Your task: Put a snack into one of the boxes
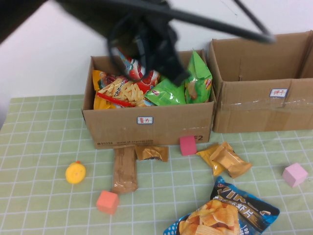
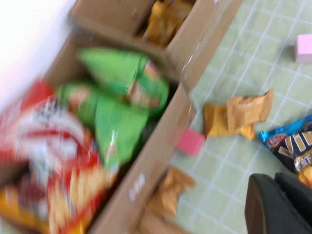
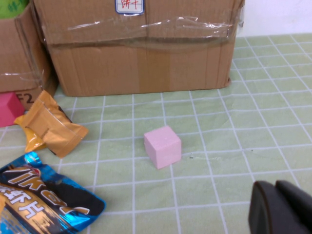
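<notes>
Black left arm (image 1: 146, 34) with thin black cables; each claw shows rounded matte black fingers (image 3: 280, 207)

The box (image 1: 149, 125) is crowded by the red snack (image 1: 128, 89) and green bags (image 1: 188, 84), with the left gripper (image 1: 168, 66) above. The right gripper (image 3: 282, 209) is flanked by a pink cube (image 3: 163, 146); open mat (image 3: 263, 122) lies beyond.

Matt brown corrugated cardboard box (image 1: 146, 128) with a small paper label, holding a glossy red crinkled foil snack bag (image 1: 128, 88). Shiny clear tape across the bigger cardboard box (image 3: 141, 53). Glossy blue chip bag (image 1: 226, 213) on green checked cloth bench (image 1: 44, 142).
</notes>
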You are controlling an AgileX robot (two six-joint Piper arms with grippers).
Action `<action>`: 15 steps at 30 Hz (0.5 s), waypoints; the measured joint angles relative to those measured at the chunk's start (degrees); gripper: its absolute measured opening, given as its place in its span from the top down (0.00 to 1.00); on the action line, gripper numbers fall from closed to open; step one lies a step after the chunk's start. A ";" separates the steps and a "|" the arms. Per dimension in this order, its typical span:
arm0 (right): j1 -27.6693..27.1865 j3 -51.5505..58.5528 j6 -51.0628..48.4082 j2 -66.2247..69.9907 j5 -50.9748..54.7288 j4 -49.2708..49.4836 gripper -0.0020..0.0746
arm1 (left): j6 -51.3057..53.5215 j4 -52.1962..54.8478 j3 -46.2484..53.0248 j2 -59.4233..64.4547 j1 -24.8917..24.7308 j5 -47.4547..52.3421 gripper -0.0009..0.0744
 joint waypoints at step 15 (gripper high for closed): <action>0.00 0.00 0.00 0.00 0.00 0.00 0.98 | -9.56 9.69 14.68 -22.75 0.00 8.02 0.99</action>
